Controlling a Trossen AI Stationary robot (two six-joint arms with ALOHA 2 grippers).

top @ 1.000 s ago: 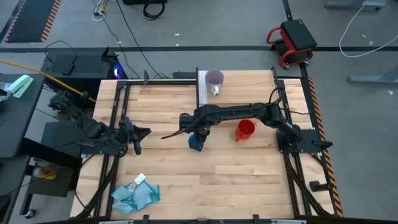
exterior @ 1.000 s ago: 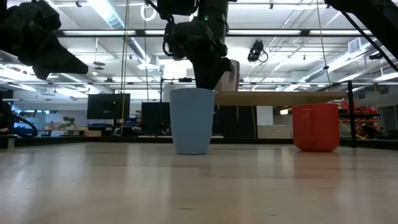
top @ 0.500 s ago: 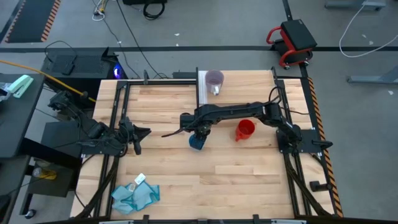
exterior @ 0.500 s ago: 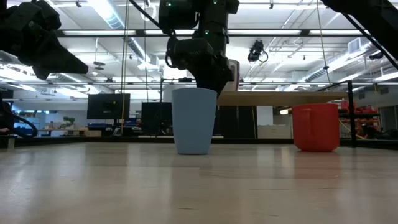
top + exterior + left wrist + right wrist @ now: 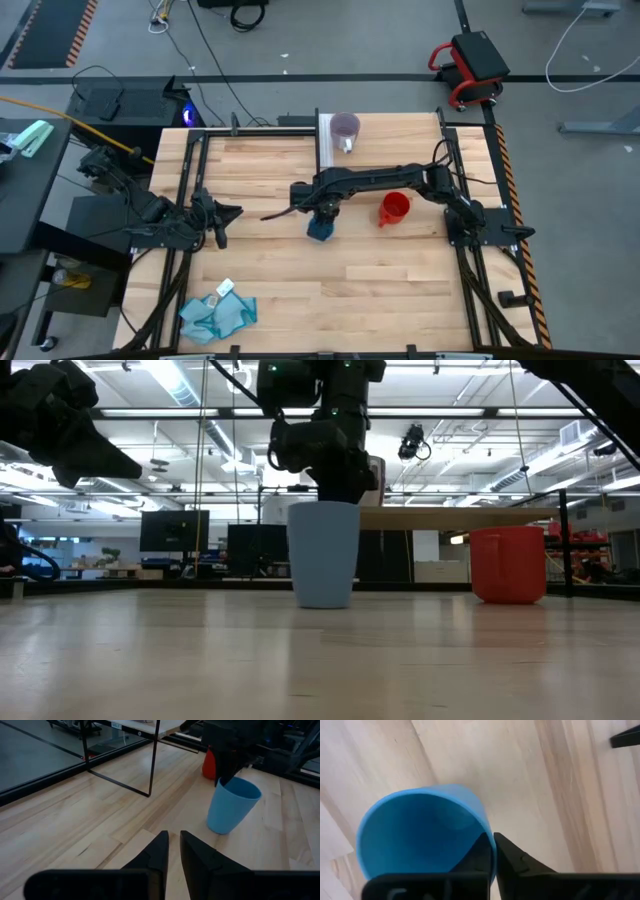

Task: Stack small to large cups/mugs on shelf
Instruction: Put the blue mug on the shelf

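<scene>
A blue cup (image 5: 321, 229) stands on the table near its middle, and my right gripper (image 5: 491, 840) is shut on its rim from above. The red handled mug (image 5: 394, 209) rests on its base to the cup's right, seen also in the low view (image 5: 508, 565). On the shelf (image 5: 400, 140) at the table's far side, the purple cup (image 5: 345, 127) with a white tag stands by the white end strip. My left gripper (image 5: 173, 842) hovers slightly open over the table's left part, pointing toward the blue cup (image 5: 231, 805). My right gripper pinches the blue cup's rim wall (image 5: 487, 832), one finger inside the cup and one outside. The fingers come from above, pointing down (image 5: 340, 485). The cup is upright with its base (image 5: 324, 603) at the tabletop.
A crumpled teal cloth (image 5: 215, 313) with a white tag lies near the table's near left corner. The shelf's black posts (image 5: 152, 760) stand behind the blue cup. Bare wood lies between the cup and the table's near edge.
My right gripper, holding the blue cup's rim, has moved a little toward the table's right edge. The cup has slid with it along the table toward the red mug, staying upright.
</scene>
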